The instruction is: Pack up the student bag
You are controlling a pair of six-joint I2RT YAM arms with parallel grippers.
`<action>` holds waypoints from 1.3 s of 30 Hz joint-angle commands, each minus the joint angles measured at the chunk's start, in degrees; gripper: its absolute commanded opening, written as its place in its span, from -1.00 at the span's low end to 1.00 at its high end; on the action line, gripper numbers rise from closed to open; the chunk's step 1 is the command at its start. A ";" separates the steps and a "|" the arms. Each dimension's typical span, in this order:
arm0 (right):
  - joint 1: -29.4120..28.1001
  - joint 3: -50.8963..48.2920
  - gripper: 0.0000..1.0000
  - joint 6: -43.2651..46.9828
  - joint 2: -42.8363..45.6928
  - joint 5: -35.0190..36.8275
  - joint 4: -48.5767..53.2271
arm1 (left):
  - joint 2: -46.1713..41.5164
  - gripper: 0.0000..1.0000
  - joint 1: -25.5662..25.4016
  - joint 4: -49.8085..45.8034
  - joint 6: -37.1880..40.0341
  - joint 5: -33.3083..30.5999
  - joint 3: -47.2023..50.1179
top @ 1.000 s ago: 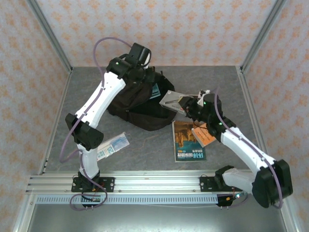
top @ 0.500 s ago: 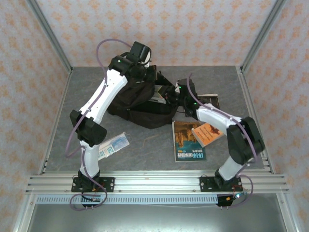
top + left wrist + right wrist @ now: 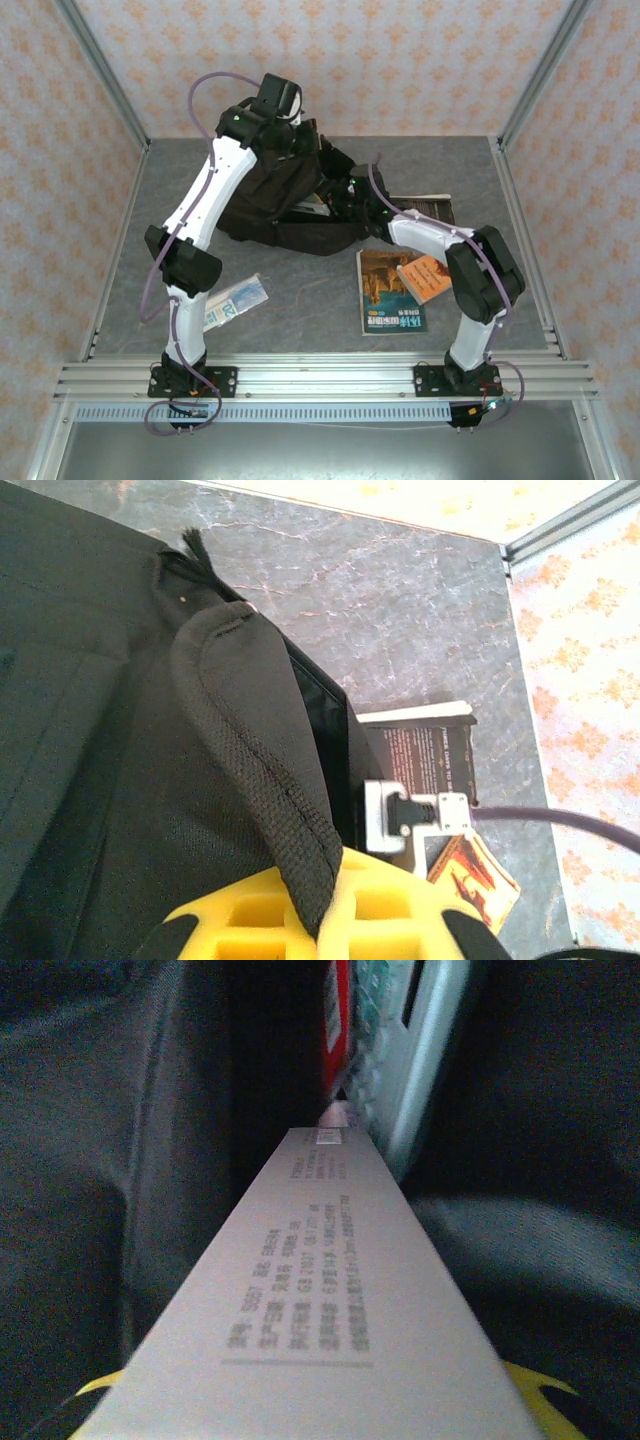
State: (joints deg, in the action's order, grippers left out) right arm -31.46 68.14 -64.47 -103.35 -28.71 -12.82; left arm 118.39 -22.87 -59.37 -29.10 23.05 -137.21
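Observation:
The student bag (image 3: 275, 200), a big black soft backpack, lies at the back middle of the table. My left gripper (image 3: 290, 135) is above its top. In the left wrist view my left gripper (image 3: 322, 920) is shut on a black mesh edge of the bag (image 3: 100, 730) and holds the opening up. My right gripper (image 3: 347, 195) reaches into that opening from the right. In the right wrist view it is shut on a flat white box (image 3: 330, 1290) with printed text. The box points into the dark inside of the bag (image 3: 120, 1160), towards a grey calculator (image 3: 410, 1050) and a red item (image 3: 335, 1020).
An orange-covered book (image 3: 388, 295) and a small orange booklet (image 3: 428, 277) lie right of centre. A dark book (image 3: 425, 208) lies behind them, right of the bag. A clear plastic packet (image 3: 232, 302) lies by the left arm. Aluminium posts and patterned walls enclose the table.
My right arm swung left and pushed the white box from beside the bag into its opening. My left gripper drew the bag's edge a little up and back.

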 commanded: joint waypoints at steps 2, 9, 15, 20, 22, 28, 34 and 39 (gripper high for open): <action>-1.09 7.11 -0.33 0.66 -4.88 -0.14 -0.81 | -1.70 -1.00 0.20 6.02 -1.13 6.58 -2.98; -2.24 20.50 -0.23 1.16 -16.26 0.53 3.35 | -2.61 -1.00 0.64 6.44 -2.74 8.24 -2.28; -2.40 38.64 0.06 5.59 -27.86 -2.53 14.16 | -3.41 -1.00 1.24 6.66 -2.65 8.07 -1.75; -2.55 41.98 0.74 12.18 -27.36 -2.79 19.44 | -3.95 -1.00 2.60 6.64 -1.84 6.62 0.36; -2.55 40.57 0.85 16.61 -24.25 -0.78 22.48 | -3.96 -1.00 3.17 6.84 -1.83 6.25 1.28; -2.55 30.68 0.98 25.28 -14.44 6.93 26.13 | -2.68 -1.00 5.35 7.43 -3.06 6.51 2.16; -1.87 20.70 0.98 29.89 -5.73 10.05 22.65 | -1.48 -1.00 5.82 8.09 -3.42 6.62 3.17; -1.58 16.07 0.93 32.20 1.18 14.63 23.59 | -0.62 -1.00 6.00 8.20 -3.26 6.83 3.09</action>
State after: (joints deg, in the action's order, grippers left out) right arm -33.28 86.32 -35.86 -106.87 -18.63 11.11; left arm 118.28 -17.52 -55.81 -31.94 28.77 -133.75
